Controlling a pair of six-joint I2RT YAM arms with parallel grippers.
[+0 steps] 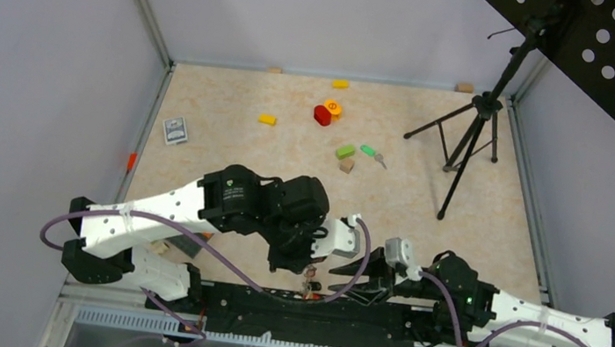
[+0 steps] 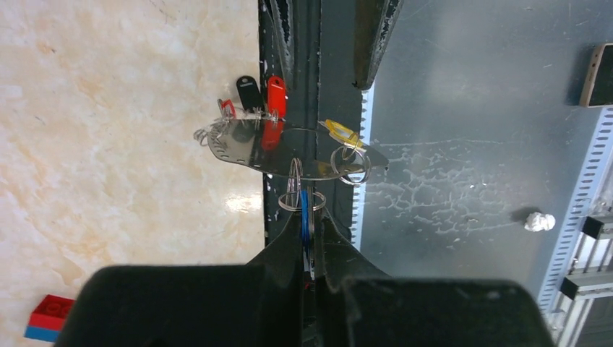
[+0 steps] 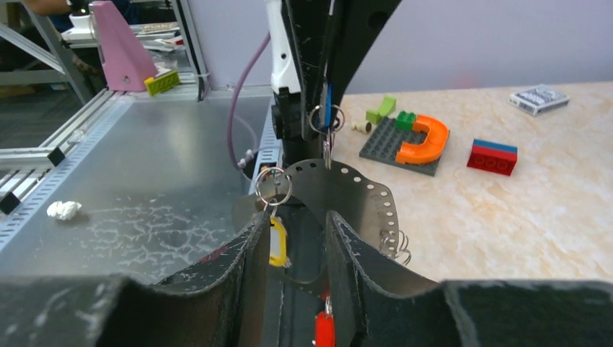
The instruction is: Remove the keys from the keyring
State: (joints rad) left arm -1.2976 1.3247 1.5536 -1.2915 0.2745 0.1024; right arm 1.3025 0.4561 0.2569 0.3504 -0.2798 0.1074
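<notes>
The left claw (image 2: pixel 309 220) is pinched tight on the blue key (image 2: pixel 304 206). The keyring (image 2: pixel 289 152) dangles under that key from a small metal ring (image 2: pixel 292 189).

The whole bundle hangs right over the near edge of the desk (image 1: pixel 425 197), above the black rail (image 1: pixel 305 310) where the arms are bolted. There's marble on one side of it and a grey metal sheet (image 2: pixel 470 144) on the other. The red key (image 2: pixel 276 95), a black tag (image 2: pixel 249 90) and a yellow tag (image 3: pixel 277 242) hang off the strap too.

The right claw (image 3: pixel 296 217) sits level with the strap, jaws partway apart and nothing clamped that I can see. The yellow tag hangs in the gap. Can't tell if its fingers touch the strap.

Pretty tight spot, both claws crowded in at that edge. Out on the desk it's roomier: a few blocks (image 1: pixel 326 112) far back and a tripod (image 1: pixel 466 149) off to the right. The walls (image 1: pixel 34 60) sit hard up against both side edges.
</notes>
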